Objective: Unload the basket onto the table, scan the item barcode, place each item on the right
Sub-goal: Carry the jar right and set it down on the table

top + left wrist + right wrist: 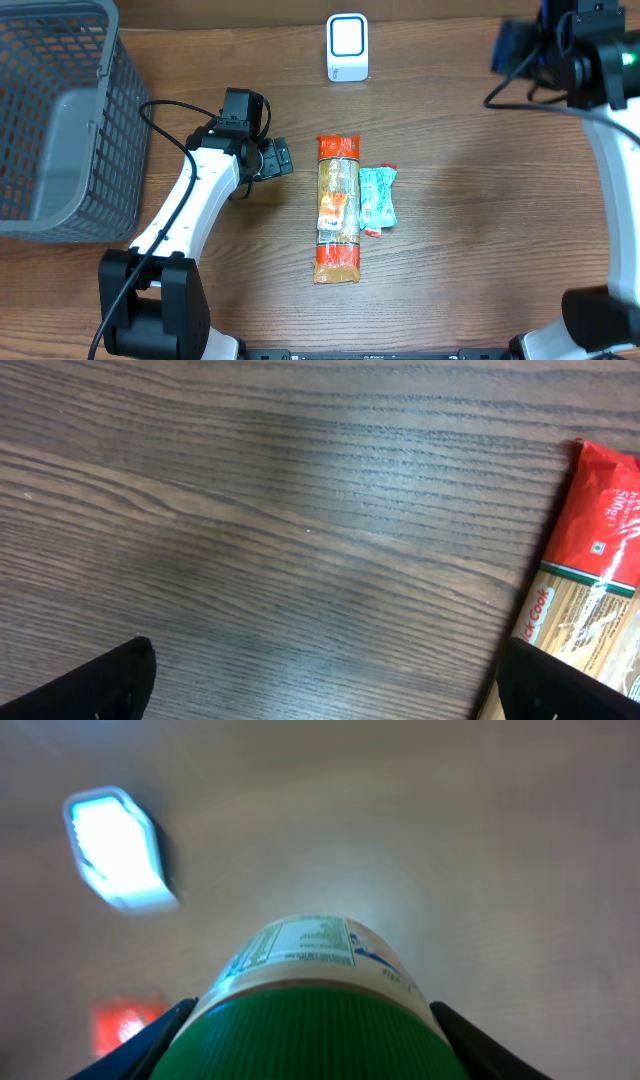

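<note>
- Hard to make out from overhead: right claw (533, 50) at the far right corner, partly cut by the top edge; only a blue shape at its left end, not clear enough to name.
- Seen better from the right wrist: jar (312, 952) with white printed label and ribbed green lid (315, 1035), lid end toward the lens, bottom of the lid cut off by the frame edge; label text too small to read; no barcode distinguishable on the visible side.
- Right claw clamped on the jar at roughly half spread, dark fingers (140, 1042) pressed against the lid on left and right, only their tips in frame.
- Scanner (347, 47) upright at the far middle of the table (470, 200), well to the left of the right claw; in the right wrist view blurred, glowing pale blue (118, 850), up and left of the jar and clearly apart from it.
- Blurred red patch (125, 1025) low at the left of that view; cannot tell what.
- Left claw (276, 160) spread fully wide and empty, over bare wood; only the two black fingertips (100, 685) showing at the bottom corners of its own view.
- Pasta packet (337, 208) just right of the left claw, cut off at the right edge of the left wrist view (590, 580); teal sachet (378, 197) touching its right side.
- Grey mesh basket (110, 130) at far left, cropped by the frame.
</note>
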{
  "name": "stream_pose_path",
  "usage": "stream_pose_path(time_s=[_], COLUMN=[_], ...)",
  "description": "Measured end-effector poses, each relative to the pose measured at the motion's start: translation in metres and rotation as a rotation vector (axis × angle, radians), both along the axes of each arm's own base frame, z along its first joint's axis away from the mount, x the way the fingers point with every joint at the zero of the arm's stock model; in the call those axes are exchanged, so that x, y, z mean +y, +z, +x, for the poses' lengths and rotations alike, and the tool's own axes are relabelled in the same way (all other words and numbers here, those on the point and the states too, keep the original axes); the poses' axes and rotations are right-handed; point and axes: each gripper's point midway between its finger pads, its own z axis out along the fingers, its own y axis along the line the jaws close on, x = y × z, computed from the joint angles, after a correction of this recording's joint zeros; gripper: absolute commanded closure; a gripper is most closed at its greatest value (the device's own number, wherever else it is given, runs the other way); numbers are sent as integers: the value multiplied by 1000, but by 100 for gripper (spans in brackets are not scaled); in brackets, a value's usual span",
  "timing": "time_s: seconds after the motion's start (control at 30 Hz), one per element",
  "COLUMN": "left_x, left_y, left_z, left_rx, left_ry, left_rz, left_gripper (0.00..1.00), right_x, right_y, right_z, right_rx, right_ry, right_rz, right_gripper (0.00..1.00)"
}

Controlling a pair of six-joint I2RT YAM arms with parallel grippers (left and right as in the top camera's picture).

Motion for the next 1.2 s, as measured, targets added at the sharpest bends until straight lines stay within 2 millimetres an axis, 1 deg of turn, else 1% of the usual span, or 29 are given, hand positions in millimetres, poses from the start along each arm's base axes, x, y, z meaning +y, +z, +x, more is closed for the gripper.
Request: stream_pose_path(time_s=[0.03, 0.17, 0.3, 0.33, 0.37, 0.4, 0.43, 0.47, 0.5, 0.53, 0.63, 0.67, 0.7, 0.73, 0.97, 1.07, 1.13, 1.2], left_x=[0, 0, 0, 0, 0, 0, 0, 0, 0, 0, 0, 0, 0, 0, 0, 0, 0, 0], left_y=[0, 0, 0, 0, 0, 0, 0, 0, 0, 0, 0, 0, 0, 0, 0, 0, 0, 0], left_z=[0, 0, 0, 0, 0, 0, 0, 0, 0, 0, 0, 0, 0, 0, 0, 0, 0, 0], left_rx=[0, 0, 1, -1, 0, 0, 1, 0, 0, 0, 0, 0, 1, 0, 0, 0, 0, 0], left_ry=[0, 0, 0, 0, 0, 0, 0, 0, 0, 0, 0, 0, 0, 0, 0, 0, 0, 0], left_rz=[0, 0, 0, 0, 0, 0, 0, 0, 0, 0, 0, 0, 0, 0, 0, 0, 0, 0], left_gripper=[0, 0, 0, 0, 0, 0, 0, 0, 0, 0, 0, 0, 0, 0, 0, 0, 0, 0], right_x=[-7, -22, -30, -31, -33, -35, -37, -37, -39, -40, -43, -44, -45, -46, -48, -48, -48, -46], right_y=[-21, -89, -148, -162, -171, -191, -203, -210, -220, -232, -254, -260, -265, -267, -268, -264, -252, -224], right_z=[-7, -20, -32, -32, -31, -34, -33, -32, -31, -34, -48, -52, -57, -59, -56, -62, -63, -53], right_rx=[84, 290, 403, 408, 410, 422, 415, 406, 399, 403, 438, 449, 461, 467, 455, 484, 498, 463], right_ry=[-11, -46, -65, -69, -72, -79, -83, -84, -87, -91, -99, -101, -105, -107, -113, -114, -114, -110], right_rz=[5, 17, 19, 21, 21, 23, 26, 27, 30, 32, 32, 32, 33, 32, 35, 33, 33, 44], right_gripper=[81, 82, 83, 82, 79, 78, 77, 76, 71, 66, 64, 58, 47, 0, 0, 0, 0, 0])
